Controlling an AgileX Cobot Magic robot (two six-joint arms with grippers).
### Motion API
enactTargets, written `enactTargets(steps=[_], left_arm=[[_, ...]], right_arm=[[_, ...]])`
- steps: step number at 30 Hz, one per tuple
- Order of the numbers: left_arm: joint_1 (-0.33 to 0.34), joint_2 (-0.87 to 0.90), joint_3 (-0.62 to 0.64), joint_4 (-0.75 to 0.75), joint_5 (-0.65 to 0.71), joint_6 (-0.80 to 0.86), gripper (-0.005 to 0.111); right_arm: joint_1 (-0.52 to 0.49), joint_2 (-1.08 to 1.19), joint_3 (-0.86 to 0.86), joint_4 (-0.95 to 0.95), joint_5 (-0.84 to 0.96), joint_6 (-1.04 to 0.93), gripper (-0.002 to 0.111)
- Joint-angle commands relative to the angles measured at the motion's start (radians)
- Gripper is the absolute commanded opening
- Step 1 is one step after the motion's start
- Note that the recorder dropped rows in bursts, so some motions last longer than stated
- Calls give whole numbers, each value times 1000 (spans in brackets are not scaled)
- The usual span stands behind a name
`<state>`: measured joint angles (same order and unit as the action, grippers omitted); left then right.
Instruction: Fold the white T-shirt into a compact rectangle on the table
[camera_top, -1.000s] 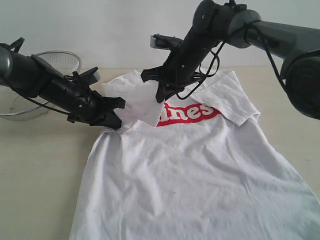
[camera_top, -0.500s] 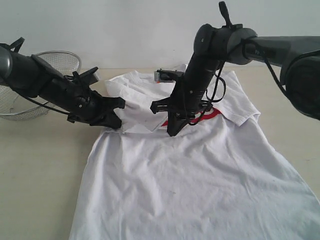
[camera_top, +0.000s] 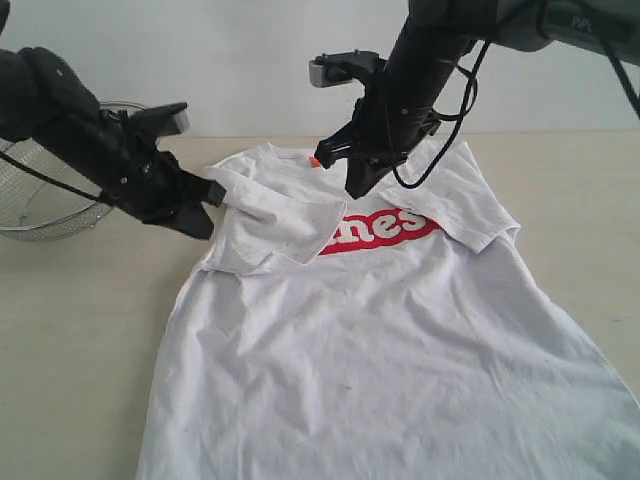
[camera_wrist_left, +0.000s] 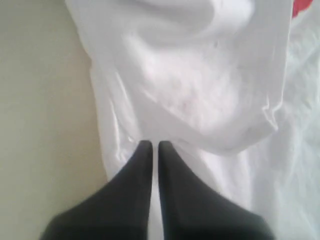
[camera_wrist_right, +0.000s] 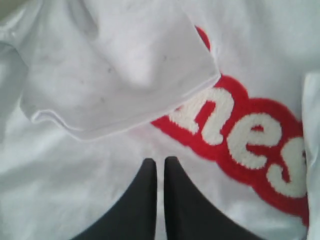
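Reading "nes" on white T-shirt (camera_top: 400, 330), folded sleeve (camera_top: 275, 225) hiding rest

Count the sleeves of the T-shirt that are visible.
2. The folded sleeve lies inward over the chest, covering part of the red lettering. The flat sleeve is spread out on the right in the exterior view. Neither is hidden.

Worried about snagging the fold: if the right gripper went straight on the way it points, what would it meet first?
Most likely the white T-shirt: the right gripper points down at the chest cloth beside the red lettering, just short of the folded-over sleeve. Height above the cloth is unclear.
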<state>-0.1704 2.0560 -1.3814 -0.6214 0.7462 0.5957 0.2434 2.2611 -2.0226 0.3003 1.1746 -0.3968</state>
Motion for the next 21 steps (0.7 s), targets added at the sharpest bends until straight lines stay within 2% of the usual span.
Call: enactTargets(steps=[1, 2, 3, 9, 15, 21], left_arm=[[3, -32, 1, 12, -254, -14, 5], [3, -10, -11, 12, -322, -14, 5], [3, 7, -25, 12, -335, -12, 5], [3, 141, -153, 12, -334, -8, 5], [3, 268, -326, 8, -334, -8, 5], [3, 459, -574, -17, -249, -24, 5]], right_arm=[[-1, 36, -2, 67, -180, -67, 0], [-1, 60, -2, 119, -231, -104, 0], [-1, 74, -2, 154, -243, -135, 0], [-1, 139, -2, 315, -249, -272, 0], [-1, 193, -2, 342, -278, -317, 0], [-1, 227, -2, 343, -242, -309, 0]])
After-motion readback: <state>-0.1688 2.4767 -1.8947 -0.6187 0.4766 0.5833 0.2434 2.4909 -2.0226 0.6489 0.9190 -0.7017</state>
